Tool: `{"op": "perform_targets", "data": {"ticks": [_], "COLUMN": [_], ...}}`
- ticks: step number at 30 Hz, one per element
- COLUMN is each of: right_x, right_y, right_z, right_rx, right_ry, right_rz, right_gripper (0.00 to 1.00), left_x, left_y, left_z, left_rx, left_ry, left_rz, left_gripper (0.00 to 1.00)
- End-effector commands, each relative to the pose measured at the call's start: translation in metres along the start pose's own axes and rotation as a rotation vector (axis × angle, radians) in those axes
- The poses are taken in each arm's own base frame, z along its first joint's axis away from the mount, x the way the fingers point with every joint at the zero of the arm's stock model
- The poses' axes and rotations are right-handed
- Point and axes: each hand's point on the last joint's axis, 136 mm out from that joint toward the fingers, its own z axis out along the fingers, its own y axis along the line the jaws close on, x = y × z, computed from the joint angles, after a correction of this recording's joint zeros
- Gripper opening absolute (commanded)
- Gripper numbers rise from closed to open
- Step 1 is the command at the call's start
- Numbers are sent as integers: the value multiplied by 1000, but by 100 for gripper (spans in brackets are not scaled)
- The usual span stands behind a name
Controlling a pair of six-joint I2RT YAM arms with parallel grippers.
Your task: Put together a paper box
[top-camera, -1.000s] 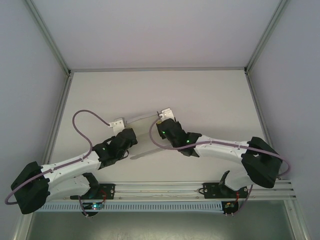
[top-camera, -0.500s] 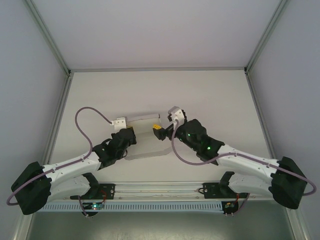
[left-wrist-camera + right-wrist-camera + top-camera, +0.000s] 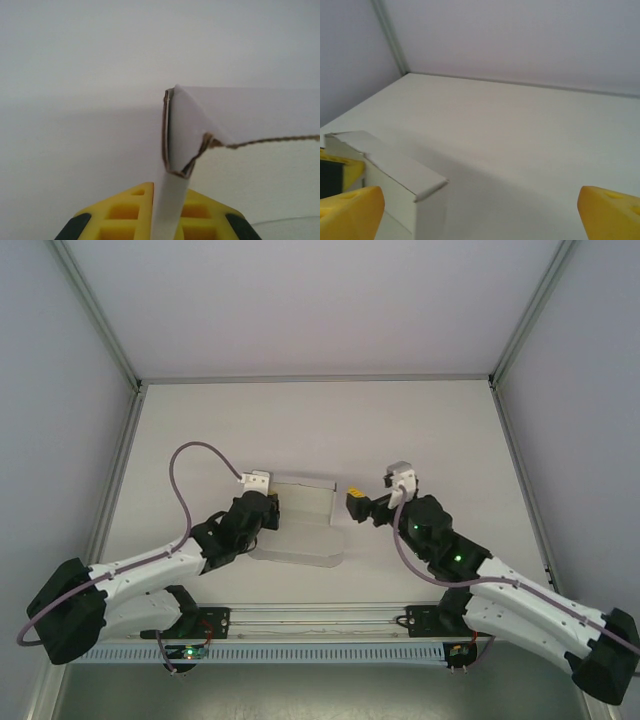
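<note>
The paper box [image 3: 300, 522] is a white card sheet, partly folded, with an upright wall at the back and a flat flap toward the front. My left gripper [image 3: 263, 496] is shut on its left edge. In the left wrist view a strip of the paper box [image 3: 182, 131] runs between the yellow fingers [image 3: 120, 215] of the left gripper [image 3: 167, 222]. My right gripper [image 3: 377, 493] stands open just right of the box, apart from it. In the right wrist view the paper box [image 3: 390, 167] sits at the lower left, beyond the right gripper [image 3: 480, 215] and its wide-spread fingertips [image 3: 350, 210].
White table [image 3: 430, 430] with metal frame rails at the left [image 3: 115, 480], right [image 3: 520, 470] and back. White walls enclose the cell. A purple cable [image 3: 185, 465] loops above the left arm.
The right gripper let go of the box, opened wide and drew back to the right. The left gripper shifted slightly right with the box.
</note>
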Motion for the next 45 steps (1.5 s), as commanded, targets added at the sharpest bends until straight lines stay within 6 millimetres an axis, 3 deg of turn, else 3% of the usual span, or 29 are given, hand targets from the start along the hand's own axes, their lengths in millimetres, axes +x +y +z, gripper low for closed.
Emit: {"op": "perform_targets", "data": {"ticks": [1, 6, 8, 13, 17, 19, 23, 25, 30, 33, 37, 45], "right_x": [24, 39, 40, 48, 56, 59, 61, 61, 65, 65, 66, 69], "right_y": [-36, -66, -73, -77, -78, -78, -74, -75, -77, -76, -75, -76], "right_z": [-13, -33, -39, -43, -44, -43, -44, -44, -44, -43, -42, -39], "right_rx": [130, 227, 253, 257, 262, 258, 237, 238, 245, 238, 231, 236], "right_ry": [58, 84, 74, 84, 117, 124, 143, 139, 149, 147, 146, 158], "right_rz": [77, 191, 236, 248, 232, 235, 231, 228, 217, 211, 203, 190], "right_gripper": [98, 98, 98, 98, 98, 98, 99, 98, 98, 98, 98, 99], "left_x": [6, 15, 19, 26, 31, 29, 25, 29, 39, 46, 43, 35], "left_y": [7, 7, -11, -26, -54, -54, -54, -47, -14, -5, -19, -31], "left_z": [1, 3, 6, 19, 31, 39, 57, 63, 77, 81, 85, 119], "left_rx": [-11, -79, -10, -37, 123, 158, 256, 259, 189, 230, 322, 303], "left_ry": [141, 348, 429, 654, 802, 840, 962, 1006, 1076, 1075, 1056, 940], "left_rz": [-27, -46, -19, -18, 136, 249, 209, 274, 551, 721, 760, 913], "left_gripper": [0, 0, 0, 0, 0, 0, 0, 0, 0, 0, 0, 1]}}
